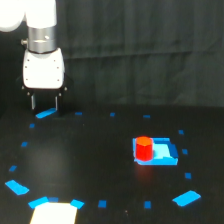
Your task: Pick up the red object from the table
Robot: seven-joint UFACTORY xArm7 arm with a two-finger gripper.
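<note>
step: approach not started, by my read. Nothing is held and the arm is parked well apart from the target.
gripper [45, 103]: at about 10 o'clock in the exterior view, hanging vertical off the white wrist housing [44, 70]. Two thin dark fingers point down, with a visible gap between them, so the claw stands apart. Nothing sits between the fingers.
tip height: fingertips look close to the table [90, 160], just above a blue tape strip [46, 114]. Can't tell whether they touch it.
red object [144, 148]: at about 4 o'clock, near centre-right. Upright and resting on the table, with a flat blue patch [162, 152] under or right beside it.
overlap: can't say whether the red piece sits fully on the patch or only on its left edge.
next move: I'd expect a lift for clearance, a traverse toward 4 o'clock until centred over the red piece, a straight descent with the fingers either side, then close and raise.
risk: the finger gap looks clearly wider than the object, so only very poor centring would knock it over.
hidden: the arm above the wrist is cut off at the top edge. Finger pads are too dark and small to read.
unclear: a bright white patch [54, 212] at 7 o'clock is clipped by the frame; can't identify it.
image: soft focus, single view, depth hard to judge.
</note>
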